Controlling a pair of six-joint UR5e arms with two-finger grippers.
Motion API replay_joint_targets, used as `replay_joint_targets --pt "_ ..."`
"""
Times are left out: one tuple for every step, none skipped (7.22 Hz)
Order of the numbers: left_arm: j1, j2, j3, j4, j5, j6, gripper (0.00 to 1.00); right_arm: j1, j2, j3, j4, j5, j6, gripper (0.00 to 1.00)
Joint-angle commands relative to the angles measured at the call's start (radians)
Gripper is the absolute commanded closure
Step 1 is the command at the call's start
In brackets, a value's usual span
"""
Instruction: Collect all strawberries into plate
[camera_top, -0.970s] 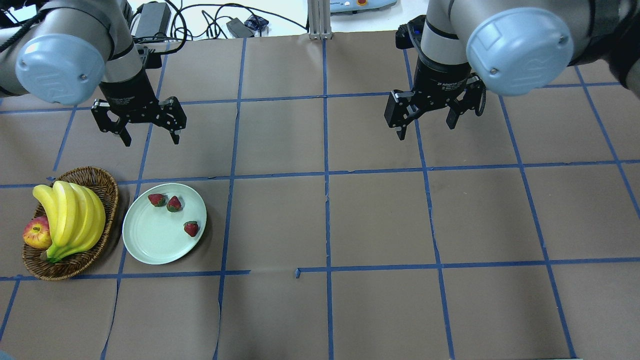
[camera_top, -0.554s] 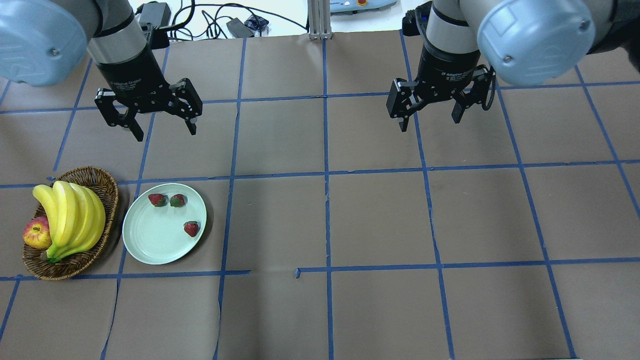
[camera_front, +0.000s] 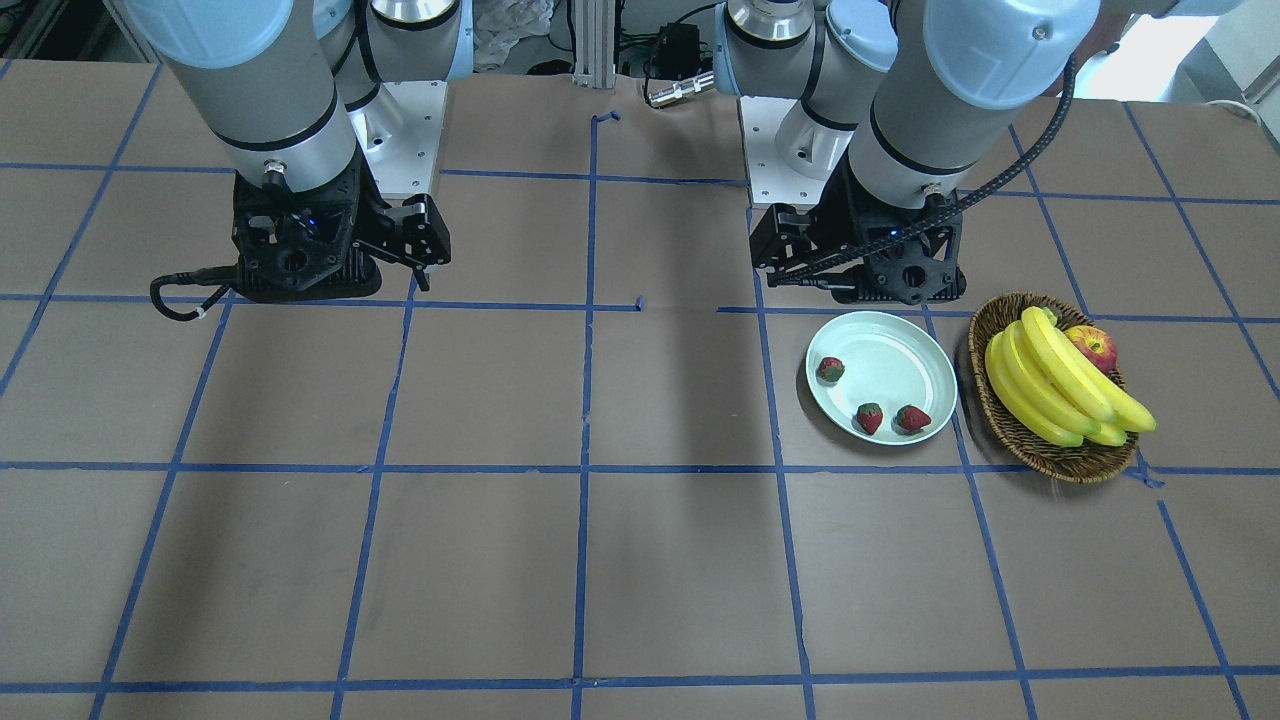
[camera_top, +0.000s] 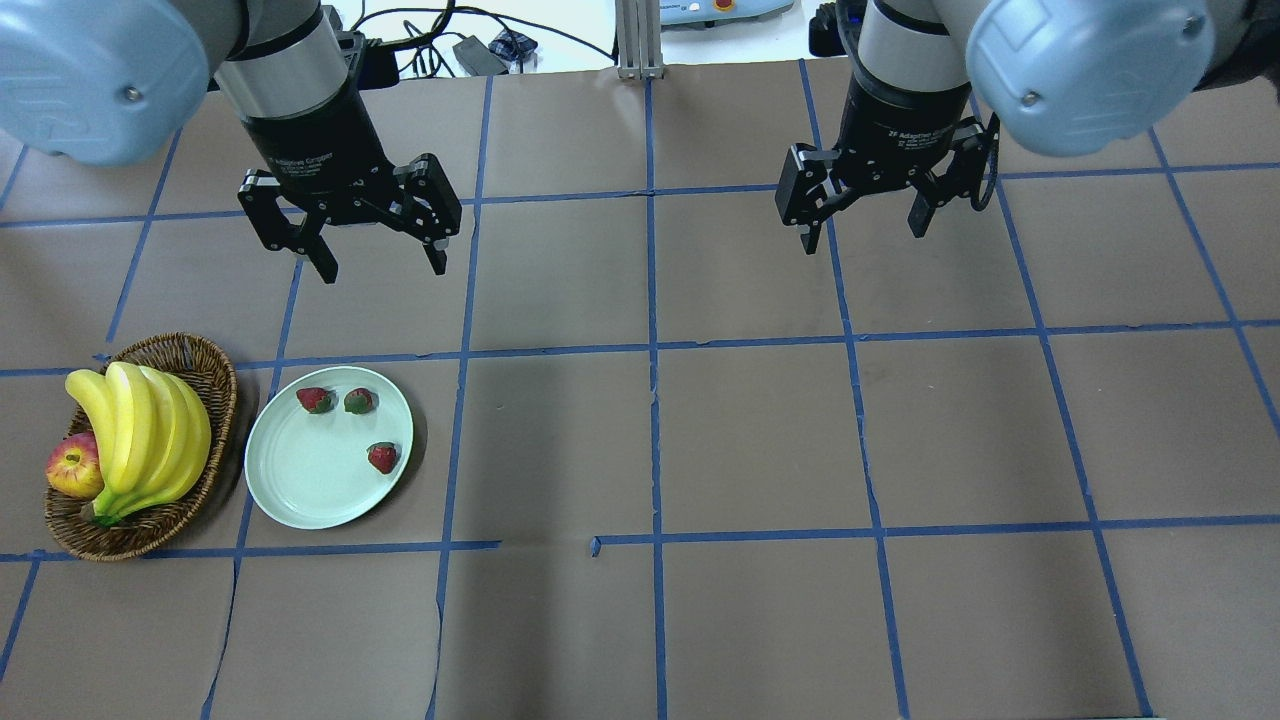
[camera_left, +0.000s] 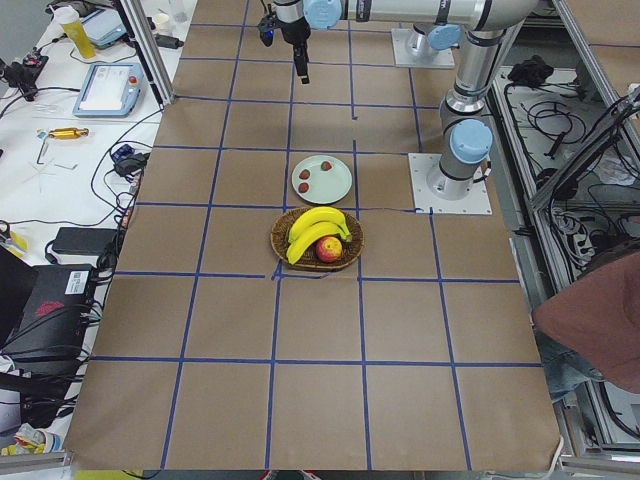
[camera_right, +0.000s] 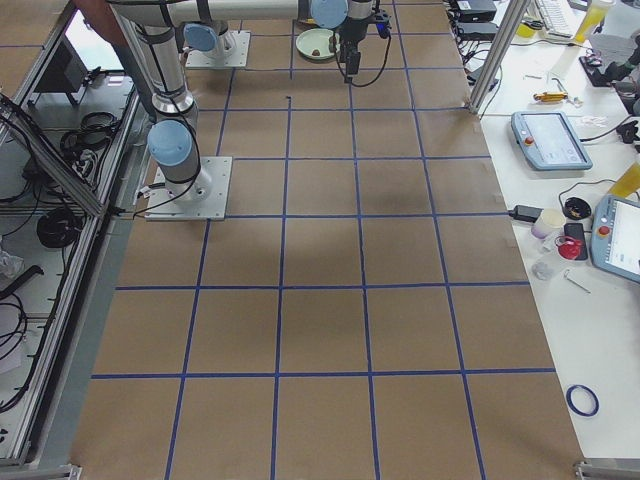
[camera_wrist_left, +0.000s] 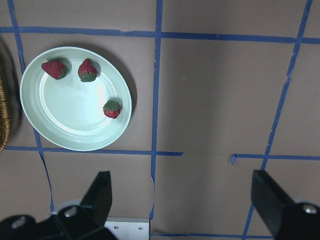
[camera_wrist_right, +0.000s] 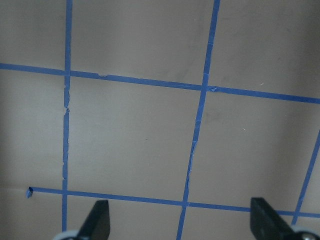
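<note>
The left gripper (camera_top: 382, 262) hangs empty with its fingers spread, above the brown paper-covered worktop (camera_top: 760, 430) near the round, pale mint-green plate (camera_top: 310, 485). The right gripper (camera_top: 862, 238), likewise spread and empty, is well apart from the plate. All three small red, green-capped strawberries (camera_top: 314, 400) lie on the plate, just beside a brown wicker basket (camera_top: 222, 385).

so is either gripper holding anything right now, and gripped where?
Nothing is held. The left gripper and the right gripper are both open and empty. All three strawberries lie on the plate, apart from both grippers.
</note>
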Motion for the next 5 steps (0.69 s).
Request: replay_joint_targets --pt "0.003 -0.004 -0.004 0.028 0.005 0.001 0.0 -0.001 -0.003 -0.008 0.029 -0.001 0.0 0.0" --pt "0.005 -0.006 -0.007 0.028 0.008 0.001 0.0 -0.001 -0.003 -0.009 0.039 -0.006 0.0 0.0" --pt "0.005 -0.01 -0.011 0.03 0.008 0.002 0.0 0.001 -0.006 -0.012 0.047 -0.003 -0.002 0.0" --pt "0.005 -0.014 -0.013 0.03 0.008 0.001 0.0 0.001 -0.007 -0.012 0.047 -0.003 -0.002 0.0" --pt "0.005 -0.015 -0.019 0.031 0.008 0.001 0.0 0.003 -0.006 -0.009 0.047 -0.003 -0.002 0.0"
